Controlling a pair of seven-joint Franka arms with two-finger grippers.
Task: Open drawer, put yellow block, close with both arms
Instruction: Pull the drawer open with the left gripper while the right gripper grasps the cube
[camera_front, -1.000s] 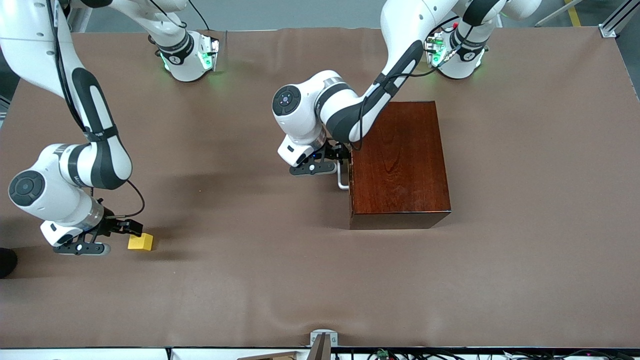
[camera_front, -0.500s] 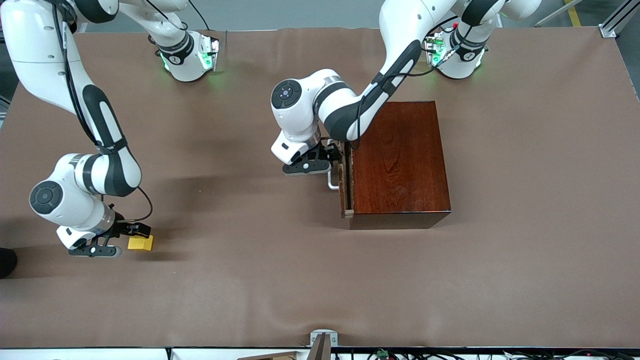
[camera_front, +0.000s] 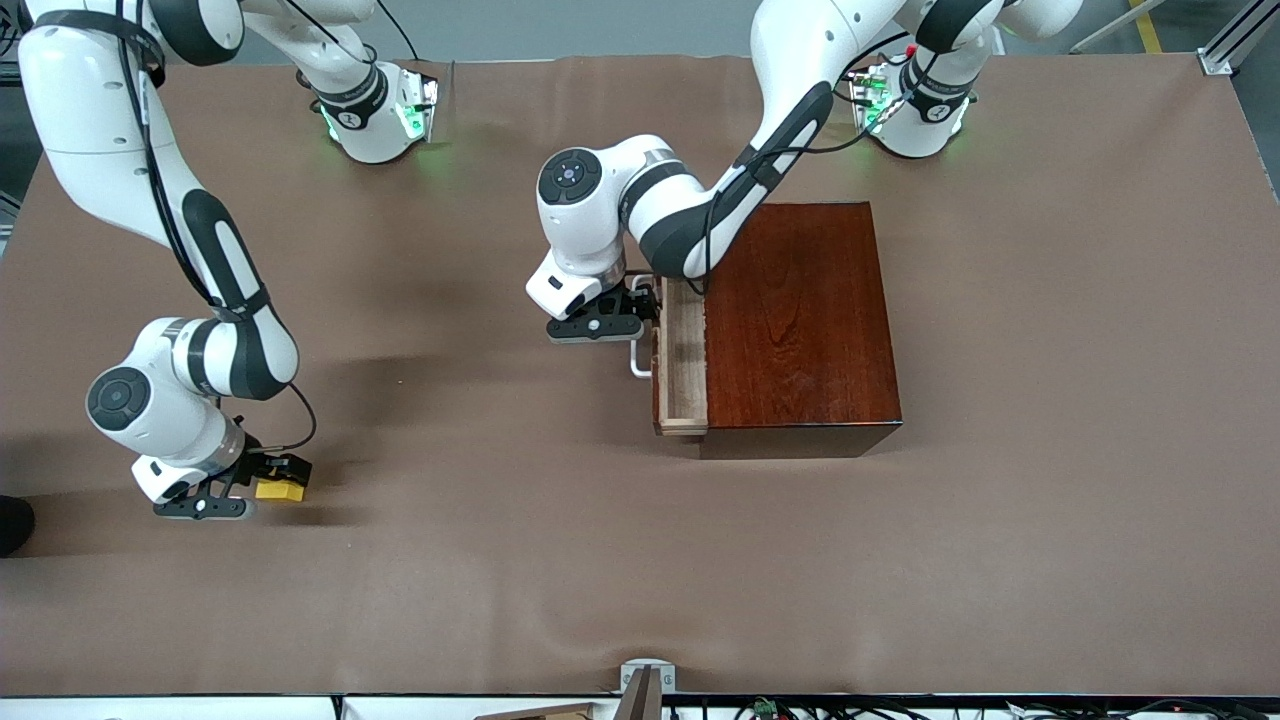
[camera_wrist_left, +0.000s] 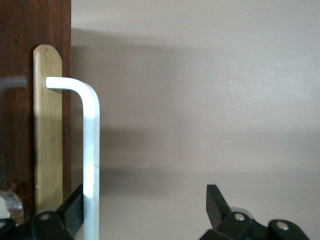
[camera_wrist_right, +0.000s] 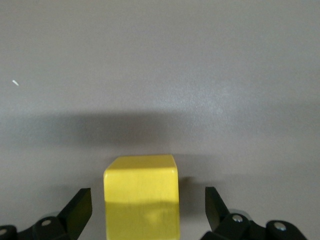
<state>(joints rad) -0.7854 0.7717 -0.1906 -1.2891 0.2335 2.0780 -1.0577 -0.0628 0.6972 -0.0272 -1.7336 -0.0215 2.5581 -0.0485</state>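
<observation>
Nearest you, the block (camera_front: 279, 489) sits on the table (camera_front: 560, 560) toward the right arm's end, well apart from the box (camera_front: 800, 320). Your right gripper (camera_wrist_right: 144, 206) is low around it, jaws apart with a gap on each side of the block. Farther off, the drawer (camera_front: 682, 360) stands partly out of the box, and your left gripper (camera_wrist_left: 145, 207) is at its handle (camera_wrist_left: 90, 165), jaws apart, the bar against one finger (camera_wrist_left: 70, 212).
</observation>
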